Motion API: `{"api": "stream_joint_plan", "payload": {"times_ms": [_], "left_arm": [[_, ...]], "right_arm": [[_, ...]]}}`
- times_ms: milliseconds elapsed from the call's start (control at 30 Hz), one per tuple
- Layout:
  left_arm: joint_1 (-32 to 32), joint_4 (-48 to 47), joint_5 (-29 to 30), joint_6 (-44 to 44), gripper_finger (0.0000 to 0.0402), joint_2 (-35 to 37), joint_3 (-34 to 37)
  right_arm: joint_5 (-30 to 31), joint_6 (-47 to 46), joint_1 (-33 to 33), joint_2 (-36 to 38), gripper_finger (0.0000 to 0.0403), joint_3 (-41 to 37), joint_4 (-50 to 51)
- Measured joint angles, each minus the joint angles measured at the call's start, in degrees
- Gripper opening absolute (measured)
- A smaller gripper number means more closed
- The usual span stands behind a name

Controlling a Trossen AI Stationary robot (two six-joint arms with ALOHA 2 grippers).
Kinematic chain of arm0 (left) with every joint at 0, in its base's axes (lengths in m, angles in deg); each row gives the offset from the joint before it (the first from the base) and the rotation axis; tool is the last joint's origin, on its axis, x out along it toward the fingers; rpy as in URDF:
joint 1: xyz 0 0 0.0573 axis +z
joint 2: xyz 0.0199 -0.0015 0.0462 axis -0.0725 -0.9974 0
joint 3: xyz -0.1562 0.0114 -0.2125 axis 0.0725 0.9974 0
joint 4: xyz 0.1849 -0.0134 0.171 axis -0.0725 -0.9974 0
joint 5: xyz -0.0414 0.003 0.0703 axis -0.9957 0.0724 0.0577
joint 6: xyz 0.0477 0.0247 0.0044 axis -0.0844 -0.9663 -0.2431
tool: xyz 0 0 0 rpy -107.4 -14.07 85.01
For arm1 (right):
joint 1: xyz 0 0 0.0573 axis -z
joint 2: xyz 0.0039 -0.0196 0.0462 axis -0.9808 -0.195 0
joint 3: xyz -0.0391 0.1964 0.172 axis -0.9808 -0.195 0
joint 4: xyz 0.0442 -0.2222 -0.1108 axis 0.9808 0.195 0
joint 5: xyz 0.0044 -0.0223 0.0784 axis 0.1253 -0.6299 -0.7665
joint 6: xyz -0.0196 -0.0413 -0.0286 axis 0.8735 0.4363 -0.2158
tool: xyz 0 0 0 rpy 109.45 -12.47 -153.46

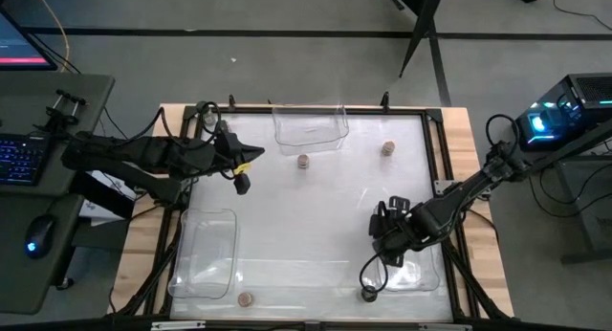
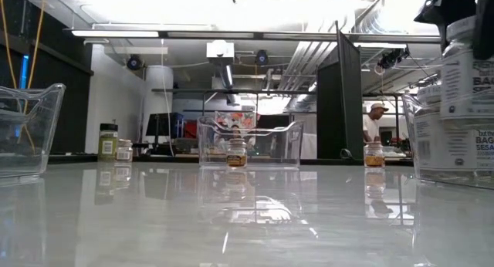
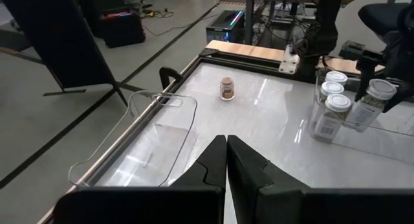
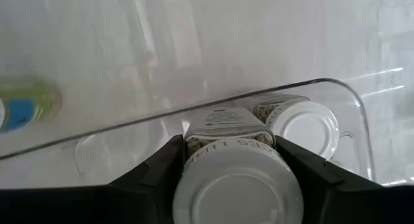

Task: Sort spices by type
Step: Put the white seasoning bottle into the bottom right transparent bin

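My right gripper [image 1: 384, 237] is over the near right clear bin [image 1: 435, 274], shut on a white-lidded spice jar [image 4: 237, 188]. More white-lidded jars [image 3: 332, 106] stand in that bin. A brown-lidded jar [image 1: 302, 162] stands in front of the far bin [image 1: 309, 128], and another [image 1: 387, 149] stands to its right. A third brown-lidded jar [image 1: 246, 298] stands at the near edge. A dark-lidded jar [image 1: 368, 293] stands just outside the right bin. My left gripper [image 1: 242, 185] hangs shut above the table's far left part, holding nothing. My right gripper pinches the white-lidded jar by its upper body just under the lid [image 4: 194, 153], one finger [image 4: 158, 166] on each side. The fingers come slanting from above. The jar hangs over the bin's rim [image 4: 291, 87], roughly upright, above the jars inside [image 2: 455, 143].
A third clear bin [image 1: 206, 254] sits at the near left. In the low view two more jars [image 2: 114, 146] stand far off at the left. The table's middle is bare white surface [image 1: 316, 226]. A raised frame [image 1: 435, 178] borders the table. A person [image 2: 376, 120] is in the room behind.
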Motion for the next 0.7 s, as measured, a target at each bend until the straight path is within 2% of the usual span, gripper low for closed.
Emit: {"api": "stream_joint_plan", "payload": {"times_ms": [167,400,700], "left_arm": [[0.0,0.0,0.0,0.0,0.0,0.0,0.0],[0.0,-0.1,0.0,0.0,0.0,0.0,0.0],[0.0,-0.3,0.0,0.0,0.0,0.0,0.0]], "right_arm": [[-0.5,0.5,0.0,0.0,0.0193,0.0,0.4],[-5.1,2.2,0.0,0.0,0.0193,0.0,-1.9],[1.1,2.1,0.0,0.0,0.0193,0.0,0.0]]}}
